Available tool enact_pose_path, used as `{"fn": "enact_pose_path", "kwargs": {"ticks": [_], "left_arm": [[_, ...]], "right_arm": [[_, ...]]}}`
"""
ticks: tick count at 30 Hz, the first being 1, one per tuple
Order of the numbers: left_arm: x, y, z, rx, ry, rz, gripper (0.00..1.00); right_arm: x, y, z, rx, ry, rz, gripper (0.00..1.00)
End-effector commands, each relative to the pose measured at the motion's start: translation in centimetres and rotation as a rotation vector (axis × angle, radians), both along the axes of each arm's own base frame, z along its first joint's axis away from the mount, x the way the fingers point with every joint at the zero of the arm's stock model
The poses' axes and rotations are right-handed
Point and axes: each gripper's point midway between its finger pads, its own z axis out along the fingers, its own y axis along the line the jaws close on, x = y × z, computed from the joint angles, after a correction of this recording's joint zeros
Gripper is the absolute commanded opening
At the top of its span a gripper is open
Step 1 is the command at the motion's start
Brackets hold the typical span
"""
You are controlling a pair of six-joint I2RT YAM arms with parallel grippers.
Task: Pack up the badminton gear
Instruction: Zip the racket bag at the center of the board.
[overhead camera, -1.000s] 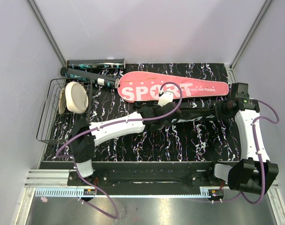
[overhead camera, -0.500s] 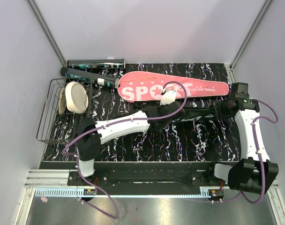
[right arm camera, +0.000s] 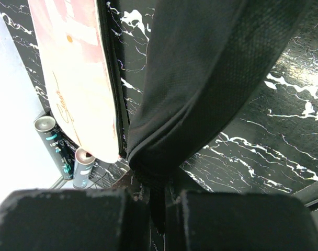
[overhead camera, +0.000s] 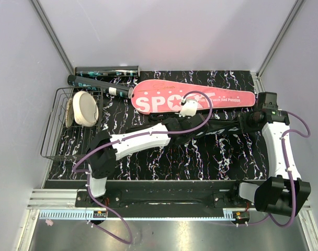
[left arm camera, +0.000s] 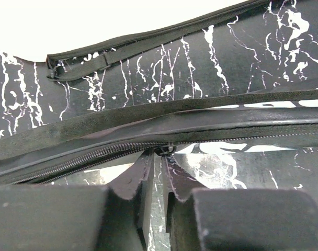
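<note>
Nearest, the black bag (left arm camera: pixel 211 123) is seen lying across mid-table, its zip apparently part-open. The left gripper (left arm camera: pixel 158 164) is set at the zipper pull (left arm camera: pixel 164 150) with its fingers almost together, though a firm pinch cannot be confirmed. The bag's right end is pinched in the right gripper (right arm camera: pixel 156 201). Farther back, the pink "SPORT" case (overhead camera: pixel 222 97) and two dark tubes (overhead camera: pixel 106 69) are left unpacked. Most of the packing is judged undone.

Both arms: white links (overhead camera: pixel 138 140), black joints (overhead camera: pixel 101 159), purple cables (overhead camera: pixel 195 92); left gripper (left arm camera: pixel 158 167) fingers matte black, blocky.
</note>
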Motion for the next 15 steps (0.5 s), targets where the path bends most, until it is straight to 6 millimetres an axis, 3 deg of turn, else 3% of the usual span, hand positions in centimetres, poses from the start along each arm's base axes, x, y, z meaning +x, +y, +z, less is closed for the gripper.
{"fn": "enact_pose_path", "kwargs": {"ticks": [1, 4, 10, 15], "left_arm": [[1.3, 0.4, 2.8, -0.018, -0.095, 0.059, 0.12], [1.3, 0.7, 3.1, -0.017, -0.103, 0.063, 0.0], [1.2, 1.9, 3.2, -0.034, -0.096, 0.08, 0.0], [0.9, 5.6, 2.6, -0.15, -0.042, 0.131, 0.0]], "right_arm": [[-0.3, 2.0, 1.0, 0.116, -0.012, 0.029, 0.0], [-0.3, 2.0, 1.2, 0.112, -0.017, 0.028, 0.0], [-0.2, 1.8, 1.4, 0.103, -0.025, 0.024, 0.0], [-0.1, 1.5, 1.7, 0.085, -0.033, 0.021, 0.0]]}}
